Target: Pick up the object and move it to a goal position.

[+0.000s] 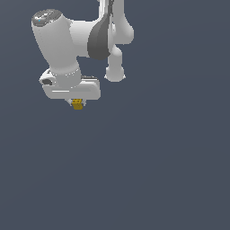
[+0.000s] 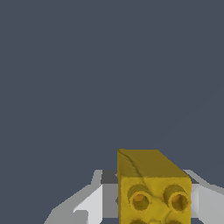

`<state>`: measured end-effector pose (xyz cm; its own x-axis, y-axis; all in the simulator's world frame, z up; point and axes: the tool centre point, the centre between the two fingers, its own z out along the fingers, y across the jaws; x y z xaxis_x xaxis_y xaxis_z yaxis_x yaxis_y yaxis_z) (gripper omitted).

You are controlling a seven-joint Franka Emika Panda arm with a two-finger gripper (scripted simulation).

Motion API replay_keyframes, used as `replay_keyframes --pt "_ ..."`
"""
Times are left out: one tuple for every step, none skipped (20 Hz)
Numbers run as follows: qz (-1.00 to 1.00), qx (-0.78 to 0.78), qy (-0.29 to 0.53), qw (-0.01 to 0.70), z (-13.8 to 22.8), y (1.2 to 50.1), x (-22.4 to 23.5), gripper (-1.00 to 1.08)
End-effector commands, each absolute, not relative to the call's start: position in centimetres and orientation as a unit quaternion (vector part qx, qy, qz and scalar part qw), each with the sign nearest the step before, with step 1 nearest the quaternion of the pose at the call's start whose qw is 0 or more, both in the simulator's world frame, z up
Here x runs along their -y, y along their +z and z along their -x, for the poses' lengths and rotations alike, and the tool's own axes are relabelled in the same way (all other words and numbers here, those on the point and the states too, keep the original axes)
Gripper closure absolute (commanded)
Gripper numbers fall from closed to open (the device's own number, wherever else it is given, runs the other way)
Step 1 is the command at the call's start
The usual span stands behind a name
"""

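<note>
Mustard-yellow block sits clamped between the white pincer's fingers, at its 6 o'clock.

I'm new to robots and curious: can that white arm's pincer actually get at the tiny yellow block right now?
Yes, it seems so. The yellow block already sits between the pincer fingers, which flank it on both sides in the wrist view. Nothing else shows around it, so it looks gripped, though actual contact is hard to confirm.

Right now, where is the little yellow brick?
The yellow brick sits in the exterior view's upper left, directly under the white gripper; the wrist view shows it between the grey fingers, studs facing the camera.
</note>
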<state>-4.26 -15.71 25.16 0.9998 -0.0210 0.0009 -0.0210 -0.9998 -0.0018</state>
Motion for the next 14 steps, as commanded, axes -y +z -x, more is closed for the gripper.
replay_keyframes --pt "1.0 -0.01 0.0 0.001 4.1 27.4 17.8 1.08" --pt "1.0 -0.01 0.0 0.001 4.0 28.1 18.5 1.08" --pt "1.0 -0.01 0.0 0.001 4.0 28.8 19.1 1.08" --pt "1.0 -0.01 0.0 0.001 3.9 29.5 19.8 1.08" --pt "1.0 -0.01 0.0 0.001 3.8 30.1 20.3 1.08" --pt "1.0 -0.01 0.0 0.001 3.7 30.6 20.9 1.08" --pt "1.0 -0.01 0.0 0.0 3.7 31.1 21.3 1.08" --pt "1.0 -0.01 0.0 0.0 3.6 31.6 21.8 1.08" --pt "1.0 -0.01 0.0 0.0 3.5 32.0 22.2 1.08" --pt "1.0 -0.01 0.0 0.0 3.5 32.4 22.5 1.08" --pt "1.0 -0.01 0.0 0.0 3.4 32.7 22.8 1.08" --pt "1.0 -0.01 0.0 0.0 3.4 32.9 23.1 1.08" --pt "1.0 -0.01 0.0 0.0 3.3 33.2 23.3 1.08" --pt "1.0 -0.01 0.0 0.0 3.3 33.4 23.5 1.08"
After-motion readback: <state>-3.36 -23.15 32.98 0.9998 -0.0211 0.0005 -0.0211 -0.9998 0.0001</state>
